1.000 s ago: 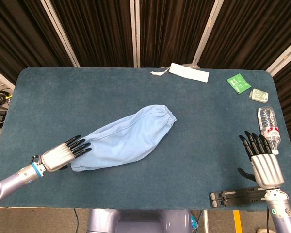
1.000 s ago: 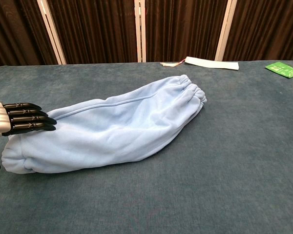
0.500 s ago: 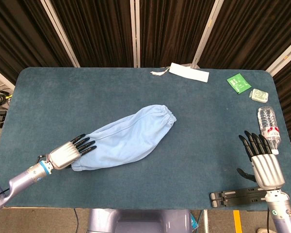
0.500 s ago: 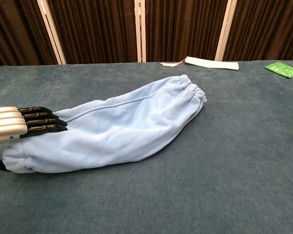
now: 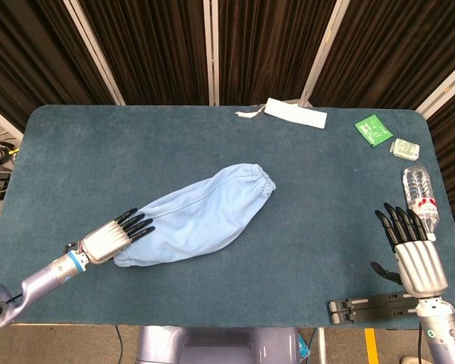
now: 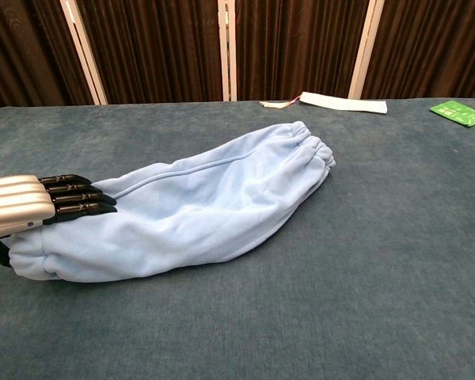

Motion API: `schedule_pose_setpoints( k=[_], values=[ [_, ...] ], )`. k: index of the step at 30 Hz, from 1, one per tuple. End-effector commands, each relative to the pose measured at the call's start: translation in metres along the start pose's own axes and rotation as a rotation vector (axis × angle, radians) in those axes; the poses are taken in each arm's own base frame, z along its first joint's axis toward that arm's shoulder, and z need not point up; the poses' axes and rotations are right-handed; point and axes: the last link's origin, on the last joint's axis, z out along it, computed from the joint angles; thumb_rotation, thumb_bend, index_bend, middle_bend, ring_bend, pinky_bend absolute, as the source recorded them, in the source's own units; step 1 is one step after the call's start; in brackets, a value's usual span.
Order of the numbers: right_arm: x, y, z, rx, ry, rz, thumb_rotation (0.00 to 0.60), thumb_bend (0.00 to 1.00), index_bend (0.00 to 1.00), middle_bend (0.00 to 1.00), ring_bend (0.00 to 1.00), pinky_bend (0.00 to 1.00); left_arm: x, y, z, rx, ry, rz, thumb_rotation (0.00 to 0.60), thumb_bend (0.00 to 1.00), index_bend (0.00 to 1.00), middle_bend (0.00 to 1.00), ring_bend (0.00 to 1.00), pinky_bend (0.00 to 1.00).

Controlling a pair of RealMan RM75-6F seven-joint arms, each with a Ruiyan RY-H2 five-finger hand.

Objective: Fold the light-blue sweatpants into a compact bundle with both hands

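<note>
— On the desk [image 5: 76, 144], where do the sweatpants [image 5: 197, 216] lie?
— Left of the middle, one long folded roll running diagonally: elastic end toward the centre, the other end toward the front-left corner.
— And the left hand [image 5: 110, 239]?
— At that front-left end. Its fingers [image 6: 79, 198] lie straight and close together, flat on top of the cloth's edge, palm down. The chest view shows a dark thumb tip below the roll's end, but I cannot tell whether it pinches the fabric.
— The right hand [image 5: 413, 254]?
— Near the front-right corner, well apart from the pants, fingers straight and slightly spread, holding nothing. A bottle [image 5: 418, 199] lies just beyond it by the right edge, and a black stand [image 5: 371, 309] beside its wrist at the front edge.
</note>
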Motion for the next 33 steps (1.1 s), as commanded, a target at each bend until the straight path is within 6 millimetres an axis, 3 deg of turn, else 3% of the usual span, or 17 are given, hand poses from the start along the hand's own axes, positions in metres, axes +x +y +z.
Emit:
schedule_pose_setpoints(
  k=[1,5,10,14,21,29,33],
  values=[
    [0.000,0.000,0.000,0.002,0.001,-0.002,0.600,0.00,0.00,0.00,0.00,0.00,-0.002,0.001,0.001,0.003,-0.006,-0.002,0.600,0.42,0.00,0.00,0.00,0.00],
    [0.000,-0.001,0.000,0.003,0.001,-0.003,0.600,0.00,0.00,0.00,0.00,0.00,-0.003,0.000,0.004,0.013,-0.009,-0.013,0.600,0.55,0.00,0.00,0.00,0.00],
    [0.001,-0.002,0.000,0.008,0.007,-0.004,0.600,0.00,0.00,0.00,0.00,0.00,-0.006,-0.001,0.005,0.019,-0.006,-0.018,0.600,0.57,0.02,0.00,0.00,0.00],
    [0.002,-0.003,-0.001,0.013,0.011,0.001,0.600,0.00,0.00,0.00,0.00,0.00,-0.006,-0.001,0.006,0.020,0.003,-0.022,0.600,0.57,0.14,0.01,0.01,0.04],
    [0.002,-0.003,-0.001,0.014,0.012,0.001,0.600,0.00,0.00,0.00,0.00,0.00,-0.003,0.001,0.007,0.017,0.035,-0.016,0.600,0.58,0.54,0.34,0.31,0.30],
    [0.001,-0.003,0.000,0.016,0.013,0.003,0.600,0.00,0.00,0.00,0.00,0.00,0.000,-0.001,0.003,0.006,0.053,0.010,0.600,0.58,0.64,0.41,0.37,0.36],
    [0.001,-0.003,0.000,0.017,0.012,0.002,0.600,0.00,0.00,0.00,0.00,0.00,0.000,-0.007,-0.009,0.003,0.042,0.025,0.600,0.58,0.66,0.42,0.37,0.36]
  ],
)
